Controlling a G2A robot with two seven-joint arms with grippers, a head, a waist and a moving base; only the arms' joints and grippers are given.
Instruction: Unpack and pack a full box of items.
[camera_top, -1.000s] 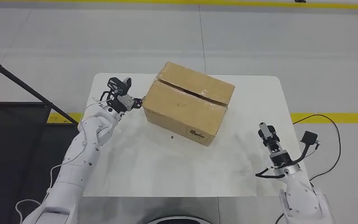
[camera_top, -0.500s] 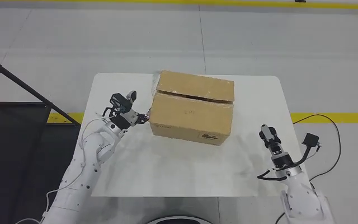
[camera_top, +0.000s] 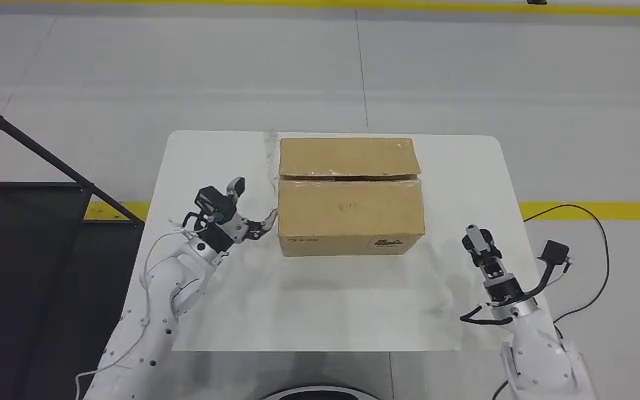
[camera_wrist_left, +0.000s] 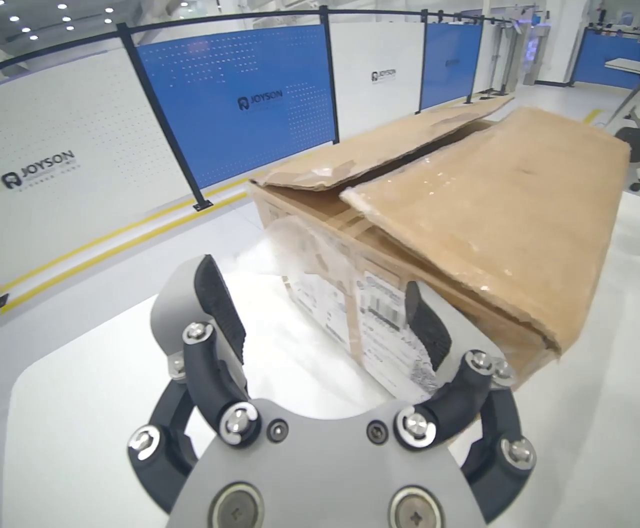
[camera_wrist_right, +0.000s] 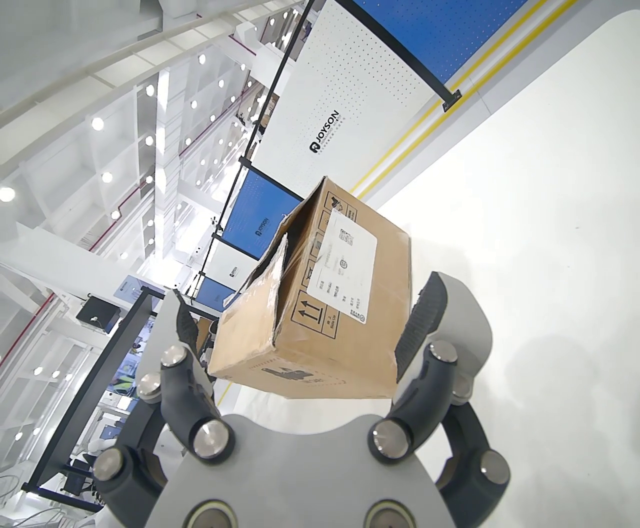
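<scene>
From the top, the box (camera_top: 350, 197) lies in the middle of the desk (camera_top: 455, 295), flaps loosely shut, the left pincer (camera_top: 255, 207) wide just beside its end, probably ready for a flap; the left wrist view faces that taped end; in the right wrist view the right pincer (camera_wrist_right: 305, 295) is wide too, well apart, likely waiting

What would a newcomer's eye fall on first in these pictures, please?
The large brown cardboard box sits centred on the white table, top flaps slightly parted. The open left gripper is close beside one short end; the open right gripper is apart, beyond the other.
</scene>
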